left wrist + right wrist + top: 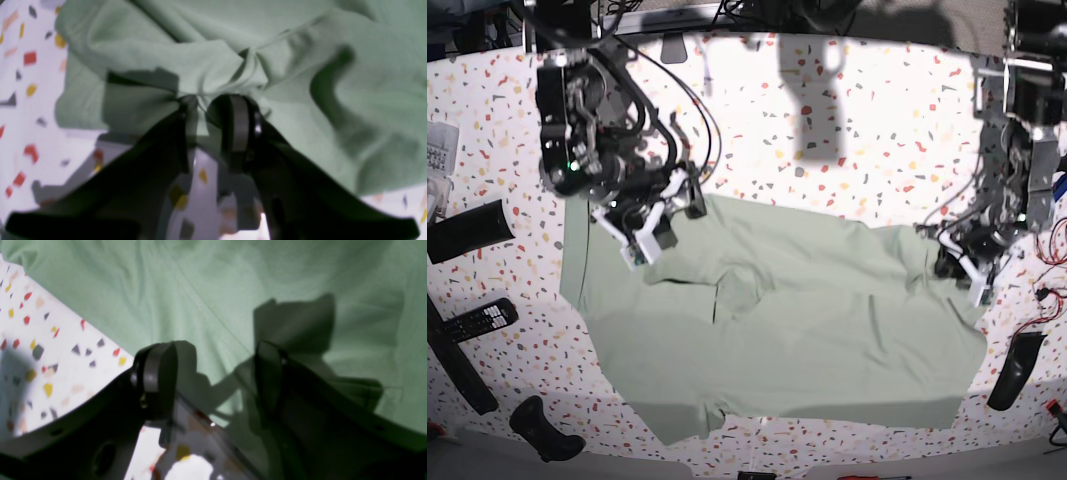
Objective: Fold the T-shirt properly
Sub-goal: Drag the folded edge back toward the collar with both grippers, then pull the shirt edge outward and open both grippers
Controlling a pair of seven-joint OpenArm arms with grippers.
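Note:
The pale sage-green T-shirt (797, 330) lies spread and wrinkled on the speckled table (867, 120). My left gripper (203, 110) is at the shirt's right edge in the base view (964, 266). It is partly open at a bunched fold of the T-shirt (213, 66), with the black fingers (239, 123) not yet closed on the cloth. My right gripper (213, 373) is open and empty, its fingers (156, 370) wide apart just above the cloth (233, 290). It is near the shirt's upper left edge in the base view (649, 232). The collar and buttons are not visible.
Left of the shirt lie a black cylinder (467, 228), a remote (472, 320) and a black handle (542, 430). A black object (1012, 370) lies at the right by red wires. Cables hang behind the left-side arm. The table's front edge is near the shirt's hem.

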